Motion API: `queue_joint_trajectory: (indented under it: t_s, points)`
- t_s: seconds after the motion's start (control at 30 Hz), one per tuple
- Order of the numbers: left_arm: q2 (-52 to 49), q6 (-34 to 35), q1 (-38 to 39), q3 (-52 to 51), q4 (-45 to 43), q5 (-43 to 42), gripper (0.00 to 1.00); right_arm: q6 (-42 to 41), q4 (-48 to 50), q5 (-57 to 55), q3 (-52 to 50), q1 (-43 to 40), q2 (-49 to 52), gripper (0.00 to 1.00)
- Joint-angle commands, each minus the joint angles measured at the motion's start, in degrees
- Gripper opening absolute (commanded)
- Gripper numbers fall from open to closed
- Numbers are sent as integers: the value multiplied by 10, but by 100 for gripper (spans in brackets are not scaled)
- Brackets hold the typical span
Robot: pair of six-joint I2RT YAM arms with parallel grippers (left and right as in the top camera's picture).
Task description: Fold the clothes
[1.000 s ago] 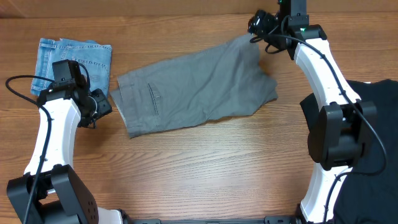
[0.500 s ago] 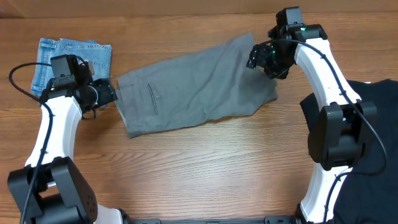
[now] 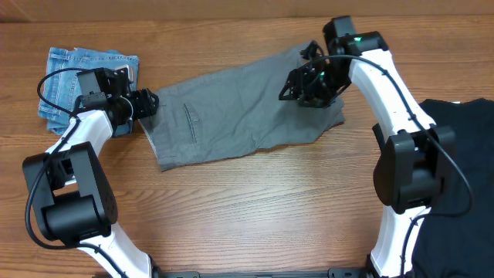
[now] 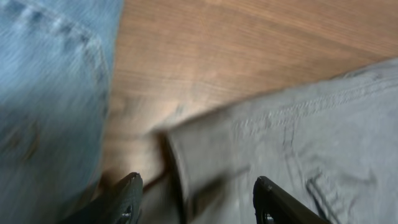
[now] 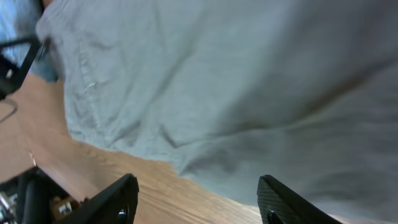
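**Clothes (image 3: 231,116) spread across the far half of the desk, both claws open and empty**

You have the grey clothes lying flat and unfolded on the desk (image 3: 255,208), running slantwise. The waistband (image 3: 153,135) end points toward the left edge and the leg end reaches up toward the far edge, right of the middle. A stitched pocket seam (image 3: 191,123) shows near the waistband. The cloth has a few soft creases.

Your left claw (image 3: 150,102) sits at the far corner of the waistband, low over the desk. From the left wrist camera its fingers (image 4: 127,199) stand well apart, with the waistband corner lying between them. They have not pinched the cloth, so it holds nothing. The picture is blurred there, so you cannot tell whether a fingertip touches the fabric.

Your right claw (image 3: 293,83) hangs over the leg end of the clothes. From the right wrist camera its fingers (image 5: 118,199) are also spread wide above the grey cloth, and nothing is caught between them.

Folded light-blue jeans (image 3: 77,73) lie at the far left corner, just beside the left claw and apart from the clothes. A black garment (image 3: 467,139) lies against the right edge, well clear of the grey cloth.
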State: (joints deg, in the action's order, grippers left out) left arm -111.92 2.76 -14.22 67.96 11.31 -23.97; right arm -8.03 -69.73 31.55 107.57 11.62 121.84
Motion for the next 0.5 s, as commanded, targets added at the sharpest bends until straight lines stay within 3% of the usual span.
queue_joint_trajectory:
  t_s: [0.0, 0.33, 0.47]
  points:
    - [-21, -12, 4, 7, -26, -42, 60, 10, 6, 15, 12, 25, 3, 64]
    - [-68, -10, 8, 7, -84, -25, 56, 8, 1, 1, 12, 50, 3, 62]
    - [-69, -4, 13, 7, -95, -35, 46, 8, -2, 1, 12, 50, 3, 59]
